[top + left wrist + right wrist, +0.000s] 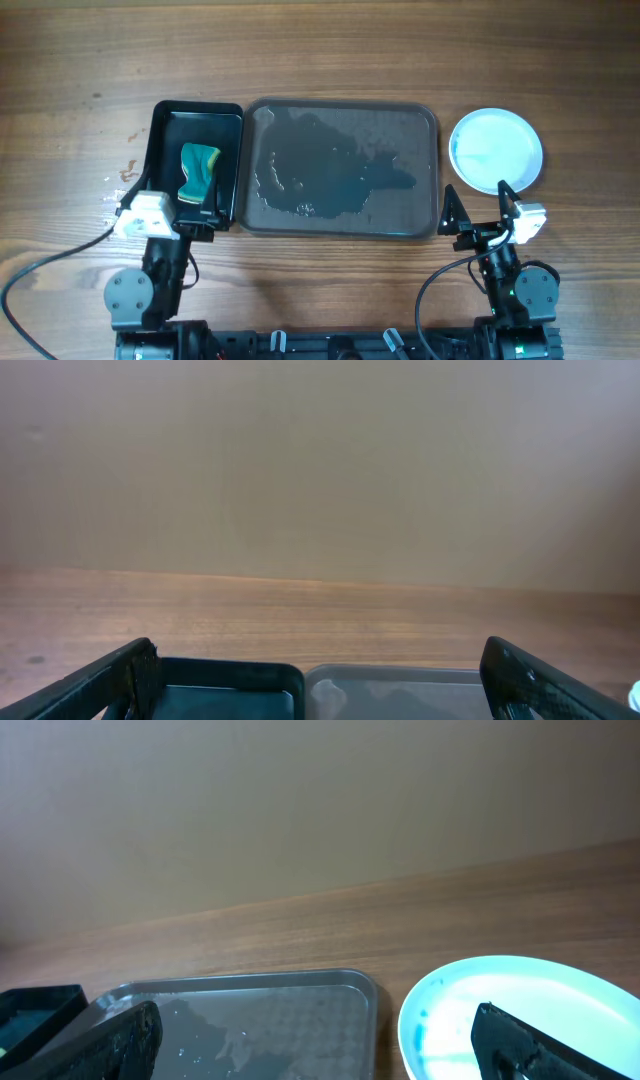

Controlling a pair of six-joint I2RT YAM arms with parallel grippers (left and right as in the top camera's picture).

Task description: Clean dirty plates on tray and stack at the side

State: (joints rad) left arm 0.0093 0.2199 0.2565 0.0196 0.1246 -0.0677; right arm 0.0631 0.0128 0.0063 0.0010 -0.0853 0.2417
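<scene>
left gripper: fingers spreading wide, holding nothing.
right gripper: also gaping empty, lower right.
plates: sitting upper right, just beside the tray; count unclear.
step: likely finishing; be keeping both arms clear of them.

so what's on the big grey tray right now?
Only puddled water on the tray; no plates there. The plates sit on the table to its right, and the top one hides how many lie under it.
</scene>
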